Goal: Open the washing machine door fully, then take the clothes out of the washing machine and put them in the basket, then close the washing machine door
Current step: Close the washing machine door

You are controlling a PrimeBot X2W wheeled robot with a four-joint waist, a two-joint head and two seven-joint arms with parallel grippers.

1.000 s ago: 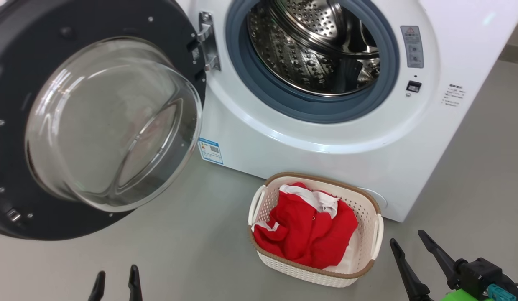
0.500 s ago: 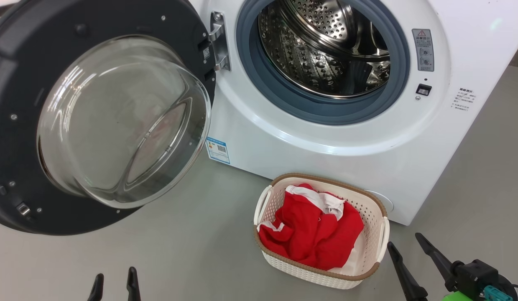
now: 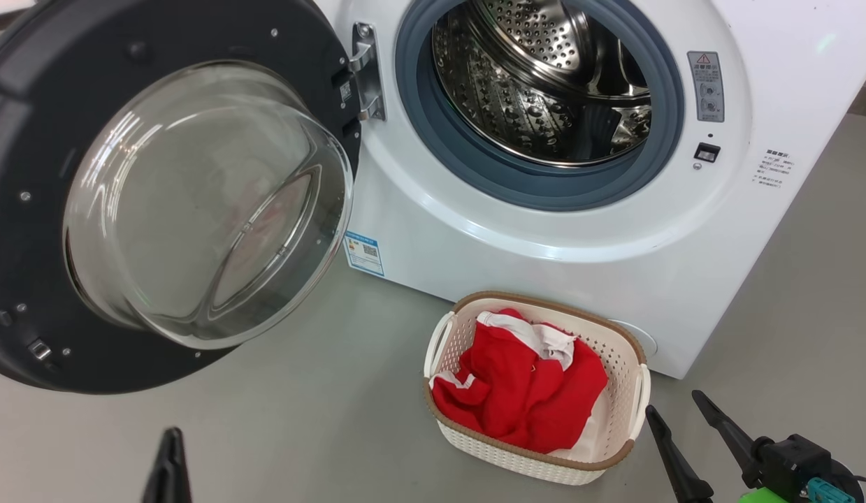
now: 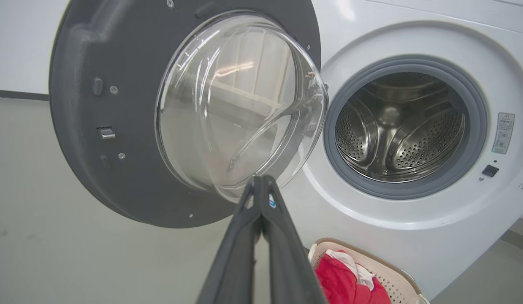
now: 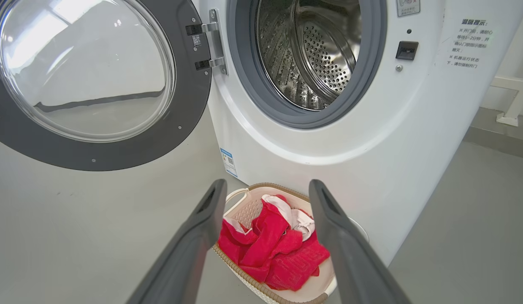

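Our left gripper [image 4: 259, 185] has its fingers pressed together, with nothing between them. In the left wrist view its tips rise from the bottom centre and overlap the lower edge of the window [image 4: 240, 105]; we cannot tell from that view whether they touch the glass. In the head view this gripper sits at the bottom left, over bare floor [image 3: 300, 433].

Our right gripper [image 5: 266, 185] is spread wide and empty. In the head view it lies at the lower right, just right of the basket [image 3: 544, 300]. In the right wrist view its two fingers frame the basket between them.

The basket stands on the floor at lower centre, close against the front of the washer [image 3: 544, 279]. The clothes [image 3: 523, 391] lie bunched inside it, red with a white strip near the far rim.

The door [image 3: 27, 105] stands swung open at the left of the frame, held by a metal hinge [image 3: 366, 70]. Its glass bulges toward us. At the upper centre, the ring [image 3: 544, 192] surrounds the drum [image 3: 537, 77], and we see only bare steel in the part of it that shows. A blue label [image 3: 363, 253] is stuck low on the washer's front, just under the door's edge.
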